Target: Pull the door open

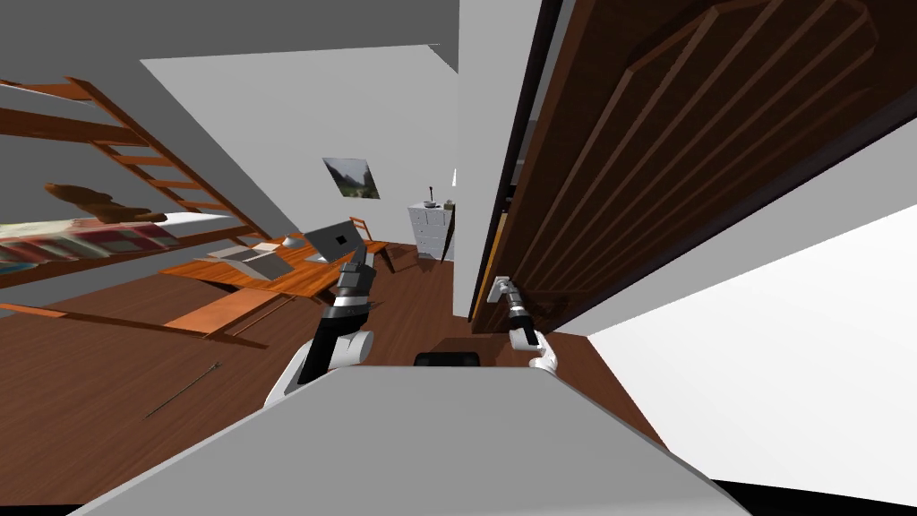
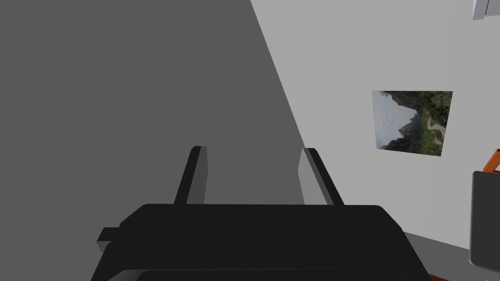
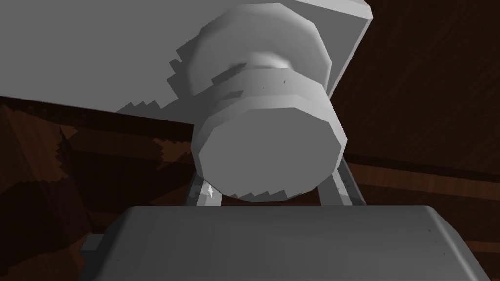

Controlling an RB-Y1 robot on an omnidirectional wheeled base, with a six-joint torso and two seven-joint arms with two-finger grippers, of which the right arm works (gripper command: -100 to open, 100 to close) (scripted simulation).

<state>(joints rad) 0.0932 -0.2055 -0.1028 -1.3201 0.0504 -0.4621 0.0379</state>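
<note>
Left gripper (image 2: 254, 173): well apart from door, fingers spread, nothing between them.
Right gripper (image 1: 510, 294): fingers straddle grey door knob (image 3: 266, 151), apparently pinching its sides; contact half hidden.
Knob: directly ahead of gripper body, on grey plate (image 3: 122, 53).
Brown panelled door (image 1: 681, 152): behind knob.

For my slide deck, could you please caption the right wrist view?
Right gripper clasping the round grey door knob on the dark brown wooden door.
</note>
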